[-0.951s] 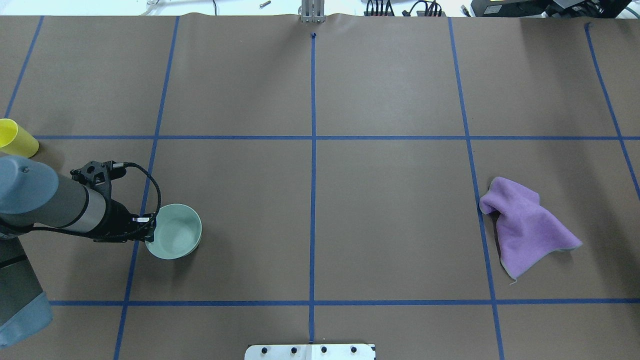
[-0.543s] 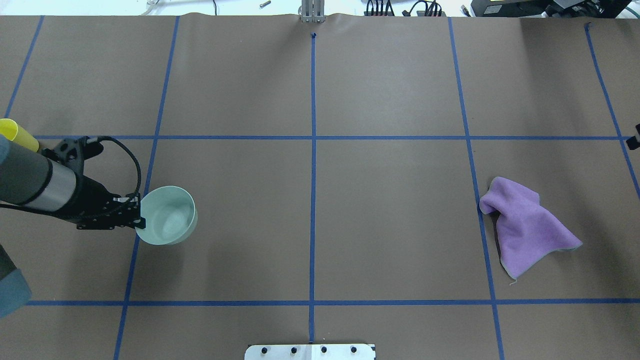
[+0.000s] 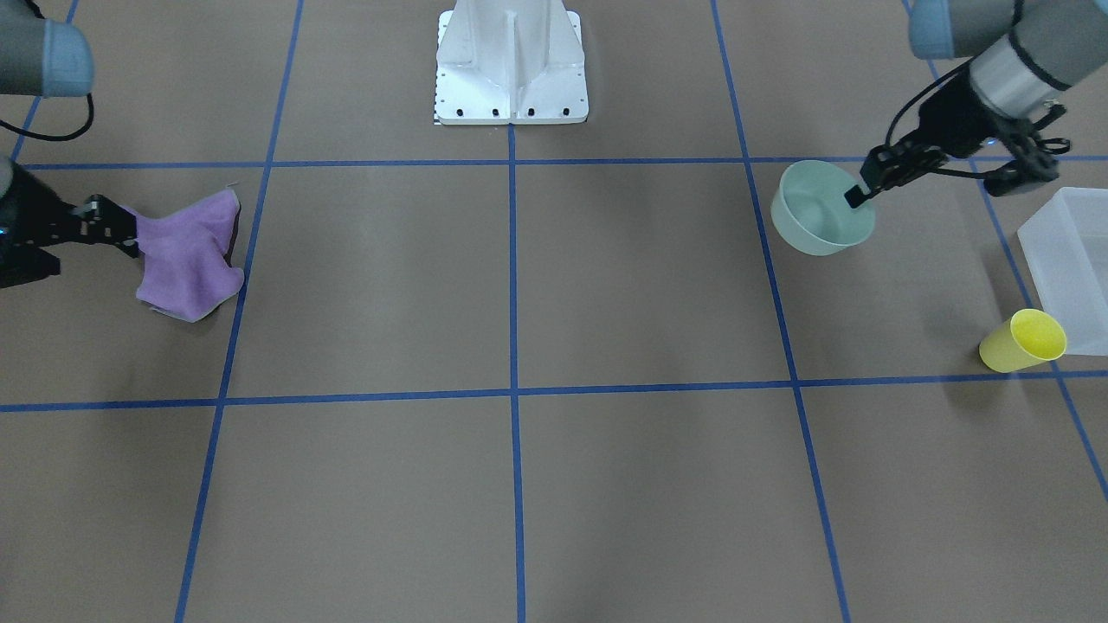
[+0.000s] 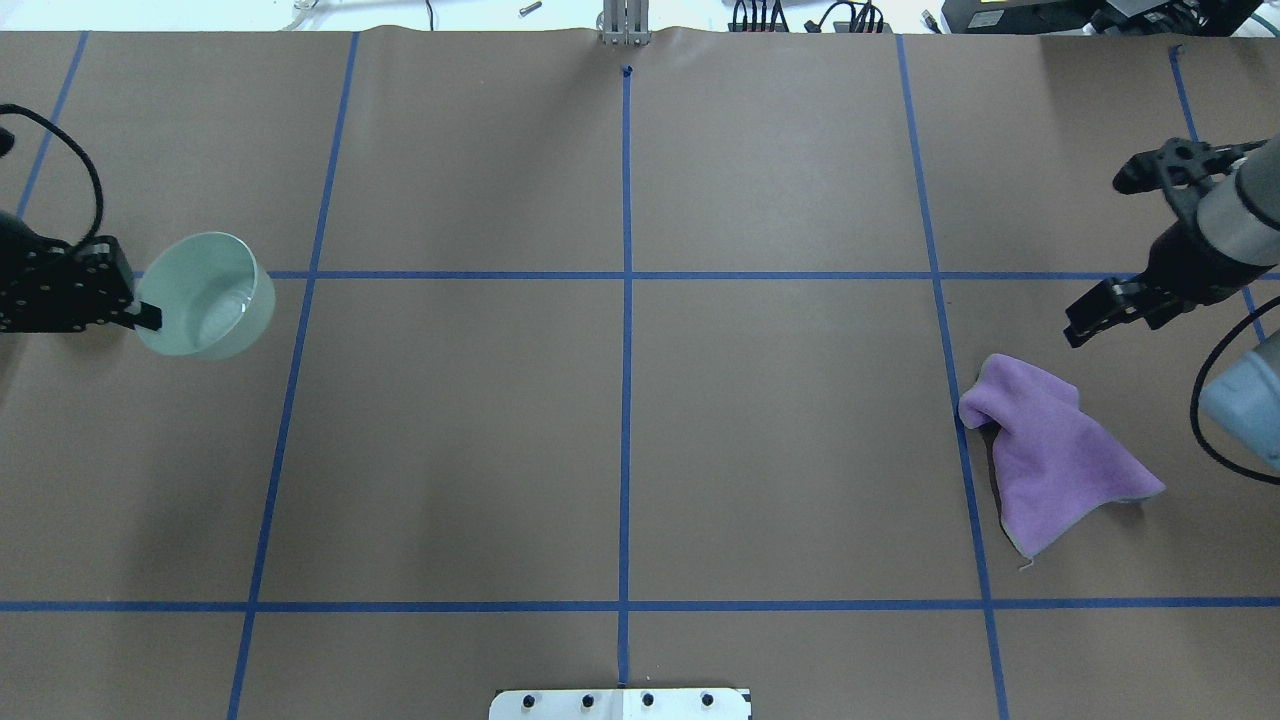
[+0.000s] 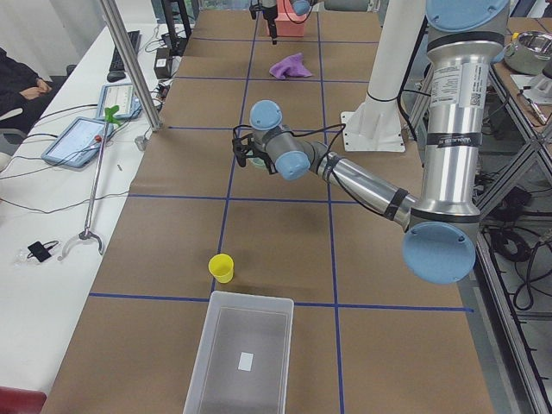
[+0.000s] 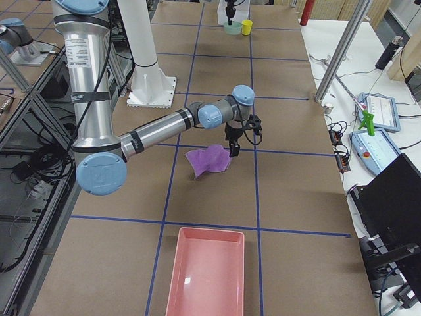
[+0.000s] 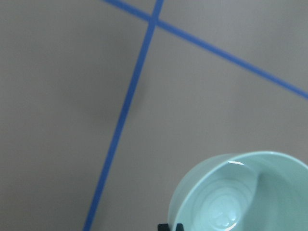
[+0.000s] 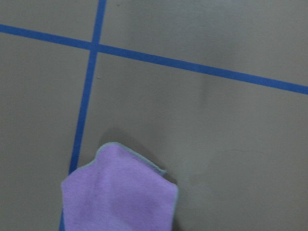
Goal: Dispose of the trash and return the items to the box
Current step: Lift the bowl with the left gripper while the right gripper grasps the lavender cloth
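Note:
My left gripper (image 4: 145, 317) is shut on the left rim of the pale mint-green bowl (image 4: 205, 295) and holds it tilted above the table on the left. It also shows in the front view (image 3: 857, 197) with the bowl (image 3: 818, 212), and the bowl fills the lower right of the left wrist view (image 7: 240, 192). The frosted white box (image 3: 1069, 260) stands further to the robot's left, beyond the bowl. My right gripper (image 4: 1075, 335) is open and empty, just above the far edge of a purple cloth (image 4: 1050, 455).
A yellow cup (image 3: 1021, 340) stands upright next to the box (image 5: 241, 354). A pink tray (image 6: 204, 276) sits at the table's right end. The white robot base (image 3: 511, 65) stands at the middle of the near edge. Blue tape lines grid the brown table.
My left gripper has carried the bowl away from the robot and leftwards, over the left part of the table. My right arm has come into view and now hangs over the purple cloth.

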Robot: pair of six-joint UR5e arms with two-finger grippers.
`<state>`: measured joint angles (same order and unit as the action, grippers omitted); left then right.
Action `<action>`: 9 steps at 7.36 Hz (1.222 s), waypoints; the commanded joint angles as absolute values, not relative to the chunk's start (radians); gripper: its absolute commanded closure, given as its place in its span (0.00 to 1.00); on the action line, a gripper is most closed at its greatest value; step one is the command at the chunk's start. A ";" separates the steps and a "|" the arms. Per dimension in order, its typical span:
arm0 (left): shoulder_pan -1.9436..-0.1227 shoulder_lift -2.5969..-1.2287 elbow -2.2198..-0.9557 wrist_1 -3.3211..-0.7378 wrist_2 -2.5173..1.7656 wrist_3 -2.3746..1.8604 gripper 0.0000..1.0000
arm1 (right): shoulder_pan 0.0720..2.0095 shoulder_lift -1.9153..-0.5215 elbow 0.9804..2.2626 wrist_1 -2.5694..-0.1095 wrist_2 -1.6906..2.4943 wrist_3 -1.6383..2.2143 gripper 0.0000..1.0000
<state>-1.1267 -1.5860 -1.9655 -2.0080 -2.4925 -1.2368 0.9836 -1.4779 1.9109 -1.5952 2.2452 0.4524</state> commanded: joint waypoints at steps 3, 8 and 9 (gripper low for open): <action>-1.366 -1.531 -1.832 -1.982 -2.575 -0.869 1.00 | 0.839 -1.459 1.858 -1.591 2.198 0.482 0.00; -1.652 -1.549 -1.670 -1.648 -2.556 -0.211 1.00 | 0.813 -1.465 1.859 -1.601 2.191 0.479 1.00; -1.664 -1.551 -1.629 -1.649 -2.510 -0.171 1.00 | 0.828 -1.462 1.861 -1.606 2.192 0.483 1.00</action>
<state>-1.6301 -1.5463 -1.6883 -1.6642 -2.5524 -0.2613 0.8172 -1.4629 1.8566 -1.6002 2.1915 0.4796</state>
